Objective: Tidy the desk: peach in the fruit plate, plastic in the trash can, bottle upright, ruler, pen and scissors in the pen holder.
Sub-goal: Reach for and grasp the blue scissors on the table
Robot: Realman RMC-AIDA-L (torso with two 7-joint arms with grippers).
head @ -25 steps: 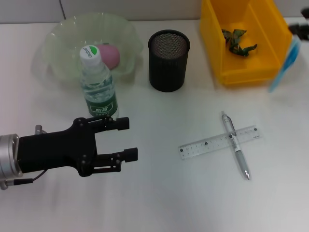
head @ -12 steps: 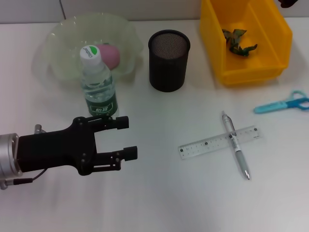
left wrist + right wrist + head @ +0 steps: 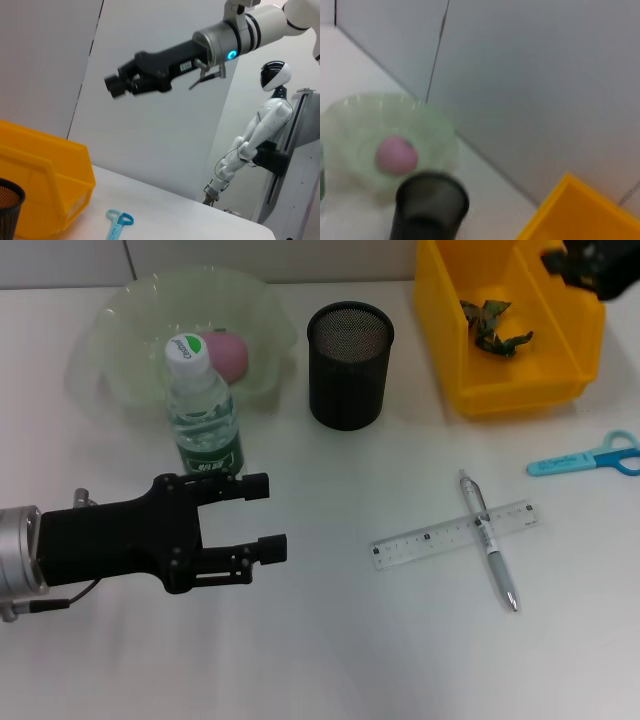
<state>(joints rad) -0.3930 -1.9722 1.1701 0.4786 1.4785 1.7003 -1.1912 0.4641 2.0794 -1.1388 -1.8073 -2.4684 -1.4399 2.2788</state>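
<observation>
Task judged roughly half done. Yellow trash can (image 3: 500, 340), far right: crumpled green plastic (image 3: 492, 325) seen lying inside. Pale green fruit plate (image 3: 120, 330), far left: pink peach (image 3: 226, 353) seen in it. Bottle (image 3: 203, 415) noted upright, just near of the plate. Black mesh pen holder (image 3: 349, 365), far centre: nothing seen inside. Left to do: ruler (image 3: 452, 534) and pen (image 3: 488, 540), found crossed on the desk (image 3: 340, 640) right of centre, and blue scissors (image 3: 590, 457), lying flat at the right edge. Left gripper (image 3: 256, 516) held low, near left, fingers apart, empty. Right gripper (image 3: 117, 85) raised over the far right corner; its fingers are nearly closed.
</observation>
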